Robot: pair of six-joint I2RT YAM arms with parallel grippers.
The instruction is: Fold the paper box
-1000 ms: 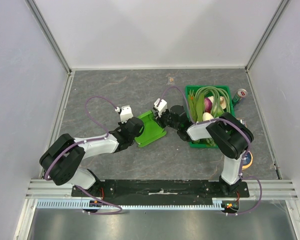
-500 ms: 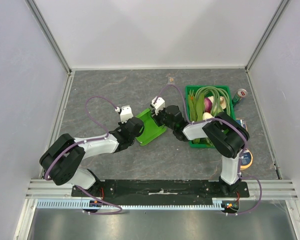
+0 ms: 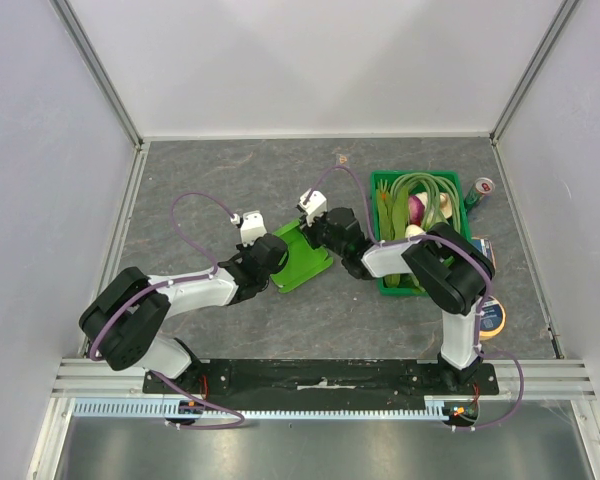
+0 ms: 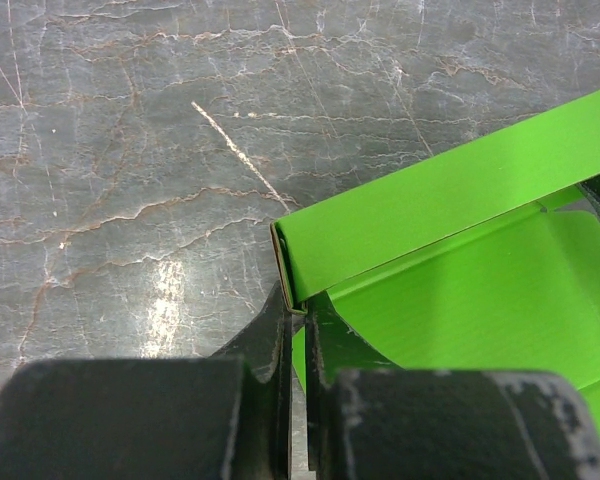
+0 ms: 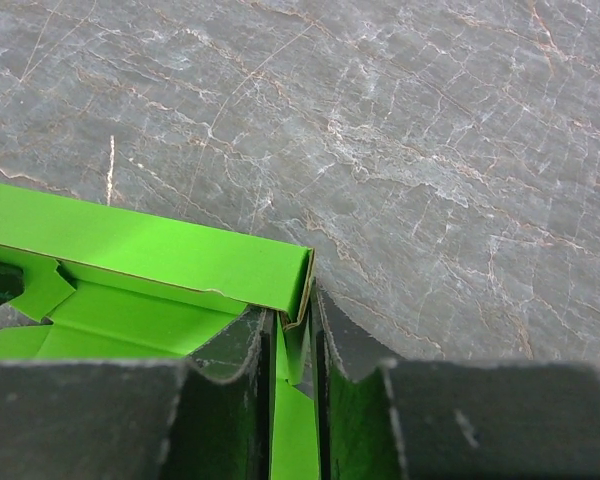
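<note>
Grey, marble-veined counter [image 3: 230,180] filled the floor of a white-walled cell, with both arm bases bolted at its near edge.

Box [image 3: 302,258] position: near the counter's centre, between the two arms, resting on the counter. It was a bright lime-green card, partly formed, with one long wall folded up along its far side and the base panel flat.

Left gripper [image 3: 271,254]: closed to a thin slit. The left wrist view showed the left gripper [image 4: 298,312] pinching the left end of the raised wall of the box [image 4: 450,290].

Right gripper [image 3: 326,233]: narrow. The right wrist view showed the right gripper [image 5: 295,322] closed on the right-hand corner of the same wall, with card from the box [image 5: 150,250] between the fingers.

Crate [image 3: 420,175]: dark green, just right of the box, holding long green stalks and a purple-and-white vegetable.

Can [image 3: 480,188]: beside the crate's far right corner. Its label was too small to read. No print showed on the box.
</note>
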